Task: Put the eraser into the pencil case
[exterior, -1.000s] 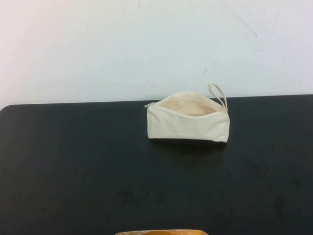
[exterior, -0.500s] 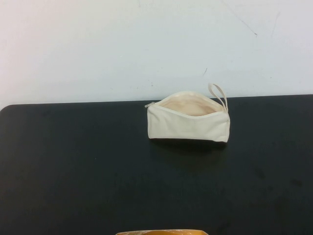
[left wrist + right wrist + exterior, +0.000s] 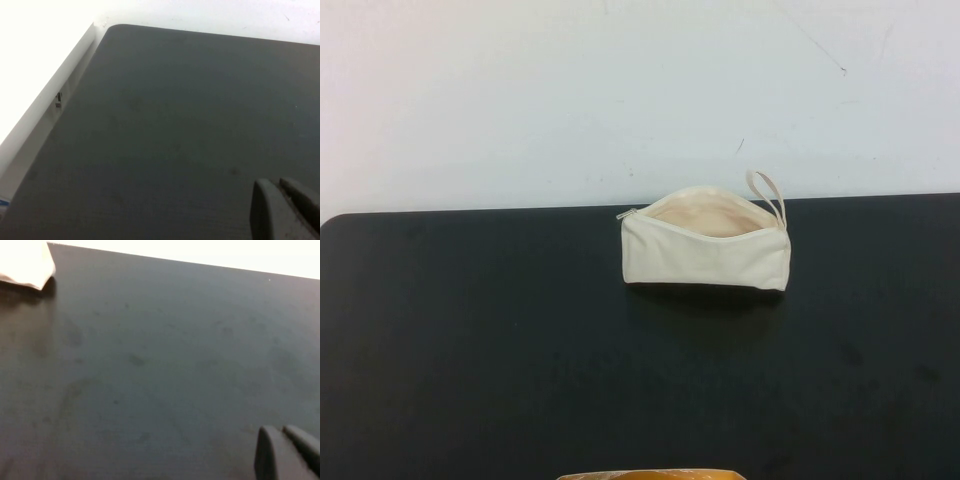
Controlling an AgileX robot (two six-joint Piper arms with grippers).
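Observation:
The cream fabric pencil case (image 3: pixel 705 242) stands at the back of the black table (image 3: pixel 470 330), slightly right of centre. Its zip is open, the pale beige lining shows, and the loop strap is at its right end. One corner of it shows in the right wrist view (image 3: pixel 25 262). The eraser is not in view in any frame. My left gripper (image 3: pixel 277 184) is shut and empty, low over bare table near the table's left edge. My right gripper (image 3: pixel 280 430) is shut and empty over bare table, well away from the case. Neither gripper shows in the high view.
A white wall (image 3: pixel 620 90) rises right behind the table. A tan-orange edge (image 3: pixel 650 474) shows at the bottom middle of the high view. The table's left edge with a white border (image 3: pixel 60 90) shows in the left wrist view.

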